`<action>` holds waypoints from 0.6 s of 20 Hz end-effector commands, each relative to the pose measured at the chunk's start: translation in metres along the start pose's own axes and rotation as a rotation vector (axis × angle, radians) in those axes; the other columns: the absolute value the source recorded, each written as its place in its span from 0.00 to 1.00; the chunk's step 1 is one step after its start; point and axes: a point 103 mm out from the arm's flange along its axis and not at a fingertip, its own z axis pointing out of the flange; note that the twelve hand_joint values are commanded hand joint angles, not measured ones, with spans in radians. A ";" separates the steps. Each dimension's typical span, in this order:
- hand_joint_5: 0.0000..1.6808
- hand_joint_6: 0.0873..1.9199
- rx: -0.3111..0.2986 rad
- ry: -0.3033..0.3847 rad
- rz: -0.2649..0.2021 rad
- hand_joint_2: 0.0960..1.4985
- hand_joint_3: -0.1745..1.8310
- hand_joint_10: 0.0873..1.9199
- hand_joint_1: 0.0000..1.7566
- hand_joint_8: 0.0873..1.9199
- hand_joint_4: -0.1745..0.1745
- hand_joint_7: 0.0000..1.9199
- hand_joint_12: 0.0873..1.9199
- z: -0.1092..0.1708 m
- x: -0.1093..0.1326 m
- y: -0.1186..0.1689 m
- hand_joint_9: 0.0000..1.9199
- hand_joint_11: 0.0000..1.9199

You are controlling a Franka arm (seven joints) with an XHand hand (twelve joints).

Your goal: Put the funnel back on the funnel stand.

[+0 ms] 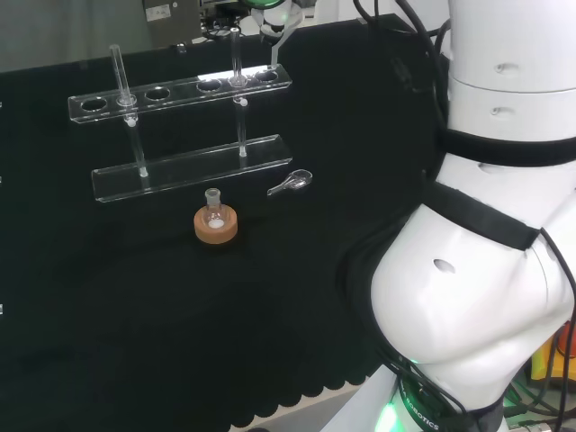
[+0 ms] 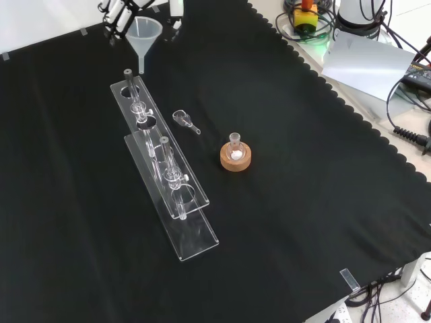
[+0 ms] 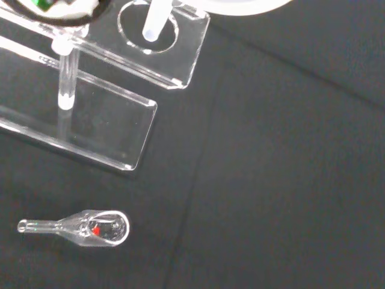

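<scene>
Hanging above the far end of the clear funnel stand [image 2: 163,182], the white funnel [image 2: 145,35] is held upright at the top of the front view, its cone uppermost and its stem pointing down toward the stand's end hole [image 2: 131,87]. The hand [image 2: 118,13] reaches in from that view's top edge, with fingers on either side of the funnel's rim; they appear to be closed round the cone, though only their tips can be seen. In the wrist view the funnel's stem tip [image 3: 156,19] sits over the round hole at the corner of the stand's upper plate [image 3: 161,43], lined up with the opening; whether the tip has entered the hole cannot be told.

The stand is two clear plates, the upper one pierced with a row of holes and carried on thin posts above the lower one, lying lengthwise on the black cloth [image 2: 303,202]. Just beside the stand, a small clear glass scoop [image 2: 183,120] lies on its side on the cloth, with a red speck in its bowl in the wrist view. Near it, apart from the stand, a small round flask [image 2: 235,149] sits upright in a cork ring [image 2: 236,160], with something white at its bottom.

In the head view the stand stretches across the upper left, the scoop and corked flask in front of it.
</scene>
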 end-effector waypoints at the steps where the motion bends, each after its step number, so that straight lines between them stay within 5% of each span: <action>1: 0.35 0.02 0.001 0.012 -0.019 0.45 0.41 0.23 0.44 0.30 0.47 0.18 0.69 0.006 -0.007 0.019 0.41 0.26; 12: 0.36 0.03 0.001 0.051 -0.029 0.45 0.41 0.23 0.44 0.30 0.47 0.18 0.68 0.010 -0.016 0.039 0.42 0.27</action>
